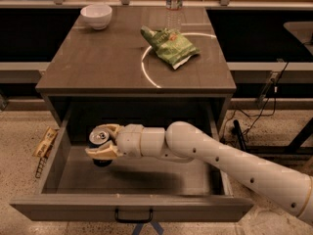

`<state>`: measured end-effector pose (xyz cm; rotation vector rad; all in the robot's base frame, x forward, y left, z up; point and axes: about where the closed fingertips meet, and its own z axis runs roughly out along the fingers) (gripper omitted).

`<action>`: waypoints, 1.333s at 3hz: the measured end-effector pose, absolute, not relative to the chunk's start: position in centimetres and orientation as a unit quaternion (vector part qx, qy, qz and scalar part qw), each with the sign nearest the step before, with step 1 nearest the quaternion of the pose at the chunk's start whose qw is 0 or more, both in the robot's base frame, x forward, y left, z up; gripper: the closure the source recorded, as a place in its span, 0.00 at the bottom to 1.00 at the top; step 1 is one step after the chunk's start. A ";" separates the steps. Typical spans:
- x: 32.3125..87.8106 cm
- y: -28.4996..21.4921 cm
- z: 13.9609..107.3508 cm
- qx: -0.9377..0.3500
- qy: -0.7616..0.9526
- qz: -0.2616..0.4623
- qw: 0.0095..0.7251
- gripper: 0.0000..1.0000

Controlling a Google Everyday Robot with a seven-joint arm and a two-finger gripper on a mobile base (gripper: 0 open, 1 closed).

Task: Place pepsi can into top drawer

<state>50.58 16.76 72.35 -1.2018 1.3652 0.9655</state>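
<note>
The top drawer (137,207) is pulled open below the wooden tabletop, with a small black handle (133,218) on its front panel. My gripper (101,143) reaches in from the right and sits over the drawer's left half. Its pale fingers (104,153) are shut on the pepsi can (99,137), whose silver top with pull tab faces up. The can's dark body is mostly hidden by the fingers. It is held just above the drawer bottom, casting a shadow below.
On the tabletop (98,62) stand a white bowl (96,15) at the back left, a clear water bottle (174,4) at the back and a green chip bag (169,47) beside it. A snack packet (45,142) lies on the floor left of the drawer. Cables lie at the right.
</note>
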 end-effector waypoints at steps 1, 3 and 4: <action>50.5 17.4 71.1 -0.513 0.580 0.393 0.496 0.77; 50.1 18.2 69.7 -0.516 0.599 0.368 0.488 0.31; 49.9 18.6 69.7 -0.515 0.607 0.349 0.495 0.08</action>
